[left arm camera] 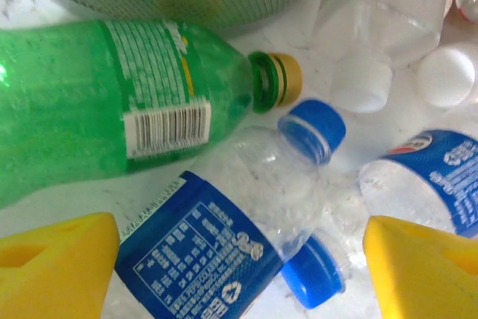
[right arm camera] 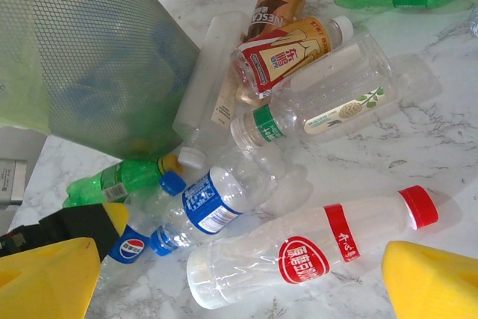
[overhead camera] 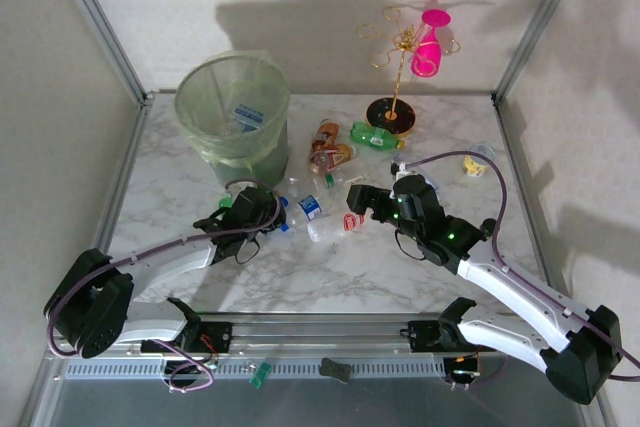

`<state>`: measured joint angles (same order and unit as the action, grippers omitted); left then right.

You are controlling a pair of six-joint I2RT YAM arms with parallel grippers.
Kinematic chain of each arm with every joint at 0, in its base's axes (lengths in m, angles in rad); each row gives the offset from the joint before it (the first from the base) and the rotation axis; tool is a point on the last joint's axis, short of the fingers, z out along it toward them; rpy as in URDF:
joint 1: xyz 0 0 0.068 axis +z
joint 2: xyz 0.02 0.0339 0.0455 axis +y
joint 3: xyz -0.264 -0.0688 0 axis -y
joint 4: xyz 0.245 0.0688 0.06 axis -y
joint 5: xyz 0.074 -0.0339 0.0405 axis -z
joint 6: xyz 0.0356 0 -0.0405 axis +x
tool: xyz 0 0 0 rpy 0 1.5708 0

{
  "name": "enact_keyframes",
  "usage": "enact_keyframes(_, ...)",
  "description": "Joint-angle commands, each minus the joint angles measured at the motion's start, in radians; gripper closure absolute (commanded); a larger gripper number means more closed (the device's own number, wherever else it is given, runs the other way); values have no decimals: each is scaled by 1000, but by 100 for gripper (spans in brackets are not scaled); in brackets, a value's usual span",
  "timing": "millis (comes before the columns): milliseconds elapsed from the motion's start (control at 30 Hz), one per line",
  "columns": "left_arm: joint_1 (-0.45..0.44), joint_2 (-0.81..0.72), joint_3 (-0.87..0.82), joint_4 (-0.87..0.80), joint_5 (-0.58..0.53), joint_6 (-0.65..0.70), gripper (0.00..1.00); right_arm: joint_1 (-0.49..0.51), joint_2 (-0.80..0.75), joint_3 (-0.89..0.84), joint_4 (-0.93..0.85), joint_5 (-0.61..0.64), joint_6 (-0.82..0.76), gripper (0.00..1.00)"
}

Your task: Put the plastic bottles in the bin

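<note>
I am holding my left gripper (left arm camera: 239, 278) over the near edge of the bottle heap, its yellow fingers (left arm camera: 56, 267) standing wide apart and clamping nothing. A clear blue-labelled bottle (left arm camera: 224, 237) with a blue cap is lying slantwise between them on the marble table (overhead camera: 330, 277), its label just beside my left-hand finger and well apart from the other. A green bottle (left arm camera: 89, 102) with a yellow cap is lying just beyond it, touching it near the shoulder. The bin (overhead camera: 232, 117) is standing upright at the far left of the table, right behind the green bottle; in my left wrist view its meshed green wall is rising close ahead.

I am hanging my right gripper (right arm camera: 239, 282) to the right of the heap, jaws spread fully and holding nothing. A clear red-capped bottle (right arm camera: 314, 252) with a red label is lying on its side between my two yellow pads, cap pointing right, touching neither as far as I can tell. From this side the bin is sitting beyond the heap, up and to the left.
</note>
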<state>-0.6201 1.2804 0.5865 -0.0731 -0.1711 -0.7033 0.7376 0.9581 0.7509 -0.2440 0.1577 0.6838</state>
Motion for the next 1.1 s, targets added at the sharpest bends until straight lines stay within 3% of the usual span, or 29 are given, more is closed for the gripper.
enact_keyframes(0,-33,10,-21,16,74,13,16,-5,-8,7,8,17,-5,3)
enact_keyframes(300,-93,-11,-39,38,245,-2,17,-5,26,41,11,8,-10,3)
enact_keyframes(733,-101,115,-49,105,219,-5,26,-5,25,49,8,9,-10,3)
enact_keyframes(1067,-101,130,-5,92,218,26,47,-5,-16,25,-8,27,-7,3)
